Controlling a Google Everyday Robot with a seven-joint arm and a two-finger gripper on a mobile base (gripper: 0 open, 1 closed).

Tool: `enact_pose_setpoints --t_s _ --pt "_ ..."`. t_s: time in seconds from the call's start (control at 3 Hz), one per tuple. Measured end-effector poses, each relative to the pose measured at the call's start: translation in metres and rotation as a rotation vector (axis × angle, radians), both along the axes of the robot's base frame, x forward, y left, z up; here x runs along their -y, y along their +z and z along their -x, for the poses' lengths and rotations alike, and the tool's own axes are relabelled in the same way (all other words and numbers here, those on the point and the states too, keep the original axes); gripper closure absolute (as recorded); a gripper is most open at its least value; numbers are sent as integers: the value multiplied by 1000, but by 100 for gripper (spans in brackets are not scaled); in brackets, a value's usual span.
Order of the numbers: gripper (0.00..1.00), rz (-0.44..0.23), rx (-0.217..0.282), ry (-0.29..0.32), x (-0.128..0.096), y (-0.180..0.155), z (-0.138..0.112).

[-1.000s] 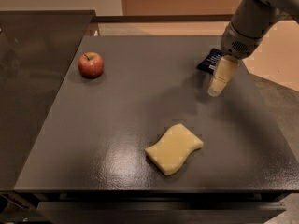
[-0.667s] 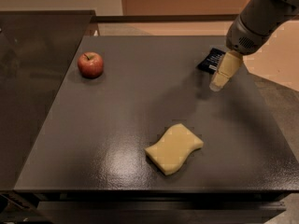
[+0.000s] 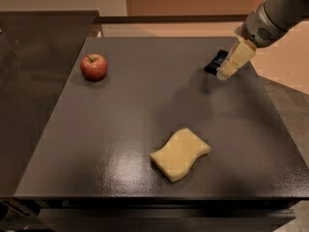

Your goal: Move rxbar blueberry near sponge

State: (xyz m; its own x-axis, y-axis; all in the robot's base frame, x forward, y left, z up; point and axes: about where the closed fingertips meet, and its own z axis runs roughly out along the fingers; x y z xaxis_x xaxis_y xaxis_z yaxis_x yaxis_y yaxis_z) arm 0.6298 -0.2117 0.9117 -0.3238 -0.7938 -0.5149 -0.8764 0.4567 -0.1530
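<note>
The rxbar blueberry [image 3: 215,62] is a small dark navy bar lying flat near the table's far right edge, partly hidden behind my gripper. My gripper [image 3: 226,73] hangs from the arm at the upper right, its pale tip just over the bar's right end. The sponge [image 3: 180,154] is a pale yellow wavy block lying at the front centre of the table, well apart from the bar.
A red apple [image 3: 93,66] stands at the far left of the dark table [image 3: 135,110]. A second dark surface [image 3: 34,81] adjoins on the left. The table's right edge runs close to the bar, with floor beyond it.
My arm and gripper have risen and shifted slightly right, staying over the bar. The bar, sponge and apple have not moved.
</note>
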Motion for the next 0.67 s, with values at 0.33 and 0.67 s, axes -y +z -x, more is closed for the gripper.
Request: enact_pose_setpoints --t_s 0.33,0.67 --pt "0 -62 22 -13 2 6 -8" --pt "0 -94 51 -41 7 8 -12"
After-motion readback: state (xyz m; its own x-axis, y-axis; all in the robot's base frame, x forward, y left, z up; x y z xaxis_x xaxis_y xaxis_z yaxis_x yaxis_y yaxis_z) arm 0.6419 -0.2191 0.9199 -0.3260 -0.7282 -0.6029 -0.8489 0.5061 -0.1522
